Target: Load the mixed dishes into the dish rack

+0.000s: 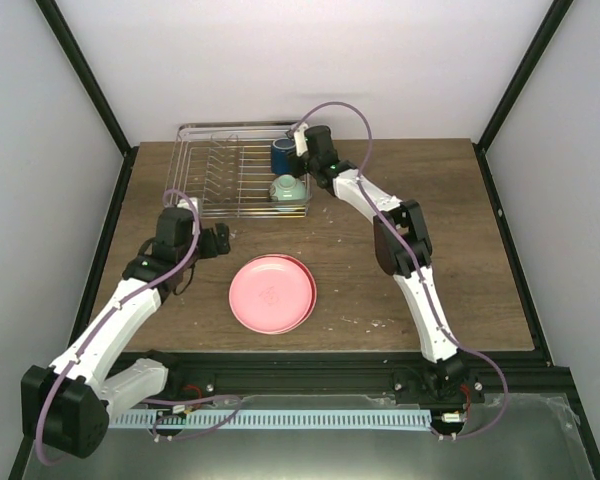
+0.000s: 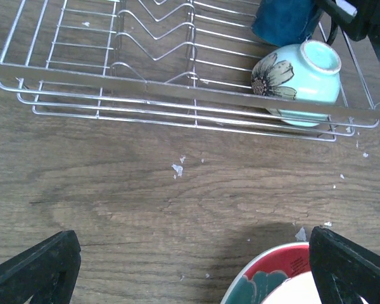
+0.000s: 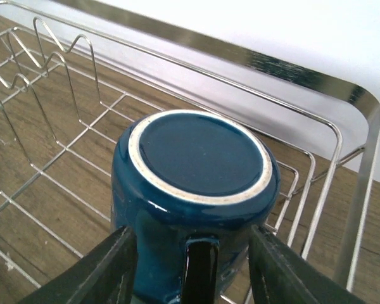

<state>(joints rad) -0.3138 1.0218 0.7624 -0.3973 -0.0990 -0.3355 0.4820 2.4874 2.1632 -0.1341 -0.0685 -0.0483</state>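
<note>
Right claw (image 3: pixel 191 239): we see its fingers spread to either side of the handle of the dark blue cup (image 3: pixel 202 152), neither touching the handle.
Left claw (image 2: pixel 193 253): spread wide with nothing between the fingers, well above the wooden table (image 1: pixel 480 250), left of centre in the overhead view.
Dark blue cup: upside down, base ring up, in the right end of the dish rack (image 1: pixel 220 170).
Mint-green bowl (image 2: pixel 297 79): upside down at the rack's near right corner, just in front of the cup; we see a flower printed on its wall.
Dish rack: upper centre of the overhead view.
Pink plate (image 1: pixel 272 292): on the table at mid-frame, well apart from the rack.
Red-and-teal floral plate (image 2: pixel 272 278): only its rim shows, at the bottom edge of the left wrist view.
</note>
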